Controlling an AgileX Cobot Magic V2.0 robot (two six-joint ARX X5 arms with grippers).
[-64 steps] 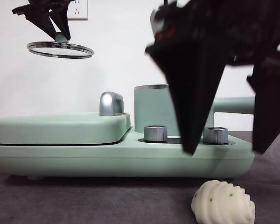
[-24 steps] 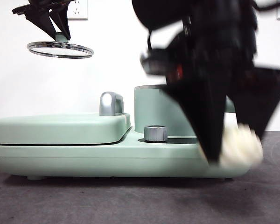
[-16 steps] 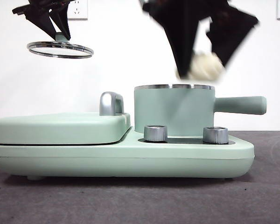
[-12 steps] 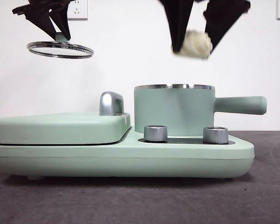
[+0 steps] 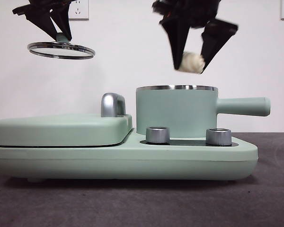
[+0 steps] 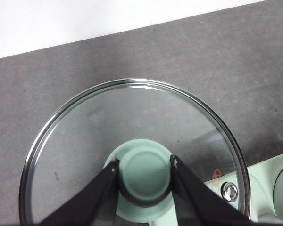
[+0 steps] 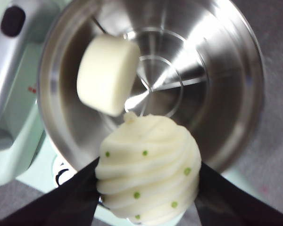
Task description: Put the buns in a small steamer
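The right claw (image 5: 193, 59) hangs above the open small steamer (image 5: 176, 111), its two black jaws pinching the ridged bun (image 7: 148, 168) with green specks from either side, so the bun sits between the jaws and clear of the steel rim below. Beneath that claw, inside the steamer's steel bowl (image 7: 217, 89), the smooth bun (image 7: 107, 75) already lies against the wall. The left claw (image 6: 144, 170) is well apart from it, off to the side over the flat griddle (image 5: 61, 128), jaws pressed onto the green knob (image 6: 145, 173) of the glass lid (image 6: 132, 146), which hangs from it in the air.
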